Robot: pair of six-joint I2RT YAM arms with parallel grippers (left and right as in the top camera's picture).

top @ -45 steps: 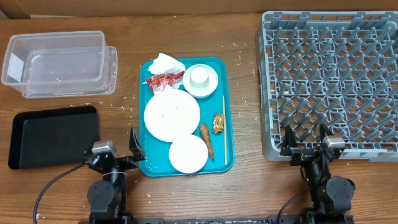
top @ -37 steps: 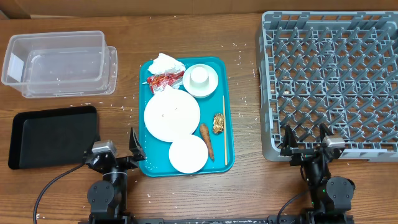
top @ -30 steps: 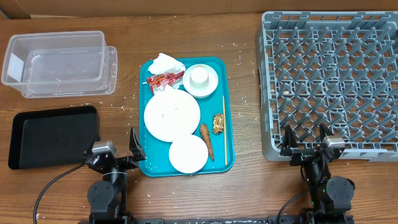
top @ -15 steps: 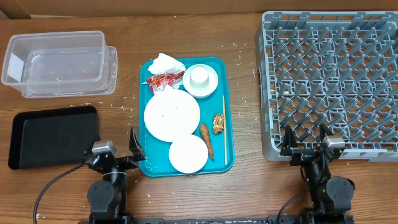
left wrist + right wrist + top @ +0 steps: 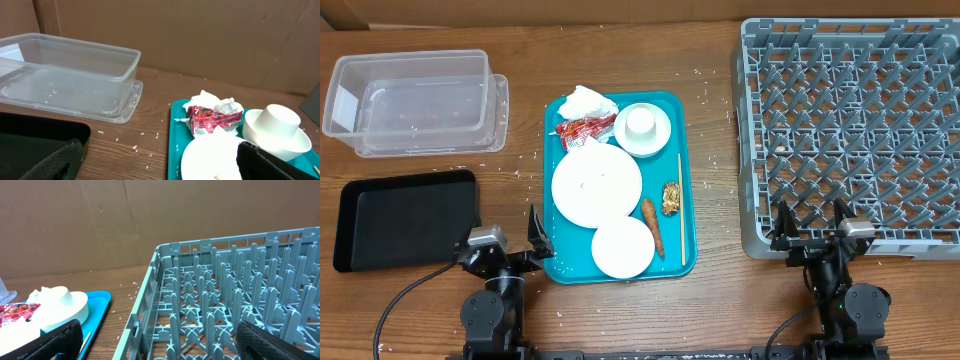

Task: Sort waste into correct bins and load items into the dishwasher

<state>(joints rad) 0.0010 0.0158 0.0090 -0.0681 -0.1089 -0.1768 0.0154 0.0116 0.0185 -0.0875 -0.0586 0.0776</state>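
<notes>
A teal tray [image 5: 686, 160] holds a crumpled napkin [image 5: 585, 101], a red-and-white wrapper [image 5: 584, 128], a cup in a small bowl [image 5: 640, 123], a large plate [image 5: 596, 185], a small plate [image 5: 622, 246], a carrot piece [image 5: 651, 222] and a brown lump [image 5: 671, 197]. The clear tub [image 5: 415, 100] and black tray [image 5: 408, 218] lie at the left. The grey rack [image 5: 855, 130] is at the right. My left gripper [image 5: 507, 240] is open and empty at the teal tray's near left corner. My right gripper [image 5: 810, 225] is open and empty at the rack's near edge.
A thin wooden stick [image 5: 681, 210] lies along the teal tray's right side. Loose rice grains [image 5: 535, 160] dot the wooden table between the tub and the tray. A cardboard wall [image 5: 200, 30] stands behind the table.
</notes>
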